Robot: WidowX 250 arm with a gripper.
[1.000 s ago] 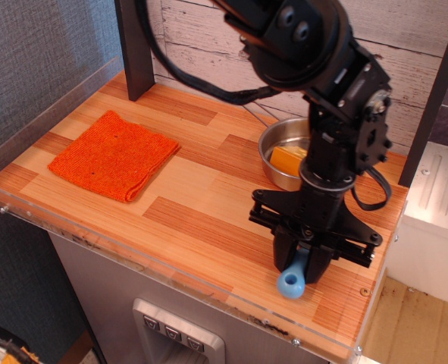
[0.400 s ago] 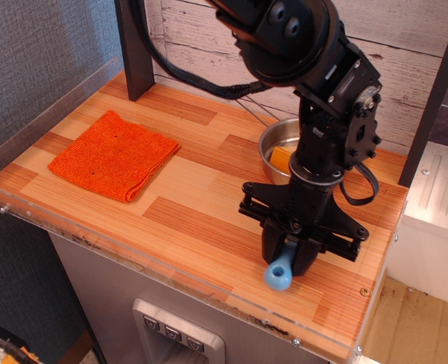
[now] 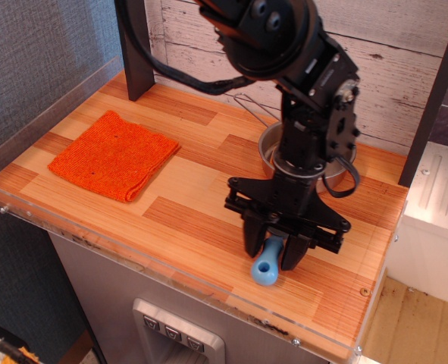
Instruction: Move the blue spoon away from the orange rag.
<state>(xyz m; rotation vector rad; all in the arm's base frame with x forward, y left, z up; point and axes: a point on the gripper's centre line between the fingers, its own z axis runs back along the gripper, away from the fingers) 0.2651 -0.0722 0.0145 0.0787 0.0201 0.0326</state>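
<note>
- The gripper points down near the bench's front edge, its two dark fingers clamped on the blue spoon.
- Only the spoon's light-blue handle end with its hole pokes out below the fingers; the bowl is hidden between them.
- The arm covers most of the steel pan by the back edge; only its left rim, wire handle and part of its right side show.
- Since a second ago, gripper and spoon have slid left along the front edge.
- The orange rag lies flat near the left edge, well apart from the spoon.
</note>
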